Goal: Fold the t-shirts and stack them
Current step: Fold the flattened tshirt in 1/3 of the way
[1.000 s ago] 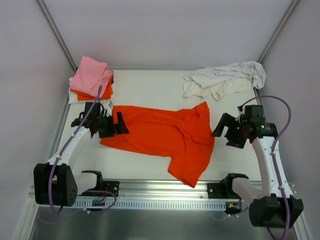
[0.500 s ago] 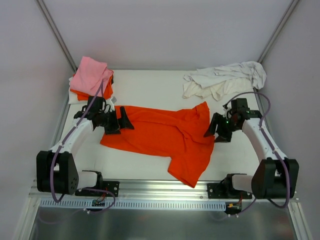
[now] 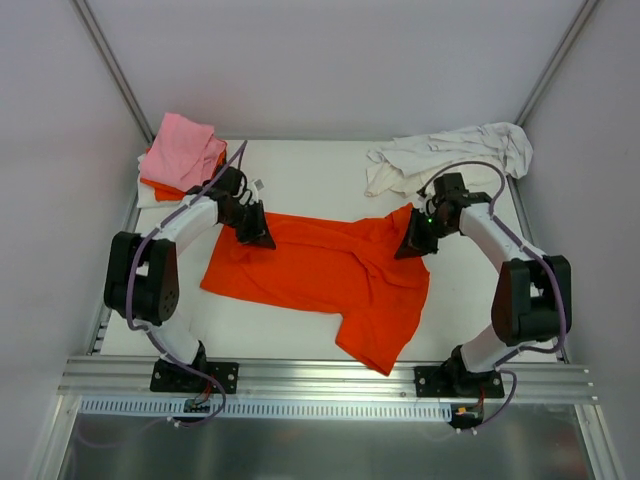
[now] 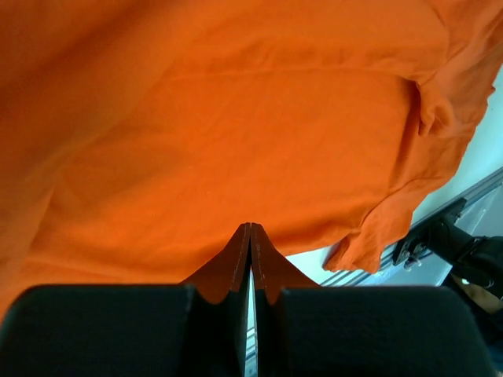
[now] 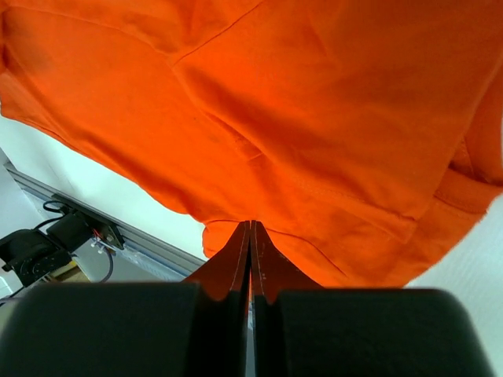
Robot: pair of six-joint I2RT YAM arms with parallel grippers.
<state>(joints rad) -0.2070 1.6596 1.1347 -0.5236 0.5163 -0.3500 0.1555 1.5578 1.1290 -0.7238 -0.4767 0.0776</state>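
Note:
A bright orange t-shirt (image 3: 330, 270) lies spread out and creased across the middle of the white table, one sleeve trailing toward the front edge. My left gripper (image 3: 263, 238) is at the shirt's back left edge, shut above the cloth. In the left wrist view its tips (image 4: 250, 226) meet above the orange fabric (image 4: 236, 118). My right gripper (image 3: 408, 247) is at the shirt's back right corner, also shut above the cloth. Its tips (image 5: 251, 224) meet above the orange fabric (image 5: 314, 102). A light pink t-shirt (image 3: 183, 150) tops a folded stack at the back left. A white t-shirt (image 3: 450, 158) lies crumpled at the back right.
Under the pink shirt in the stack I see a folded orange layer (image 3: 160, 187). An aluminium rail (image 3: 330, 375) runs along the table's front edge, holding both arm bases. Grey walls close in the left, right and back sides.
Both arms reached in from the table's sides to the orange shirt's back corners. Both grippers went from open to shut above the cloth.

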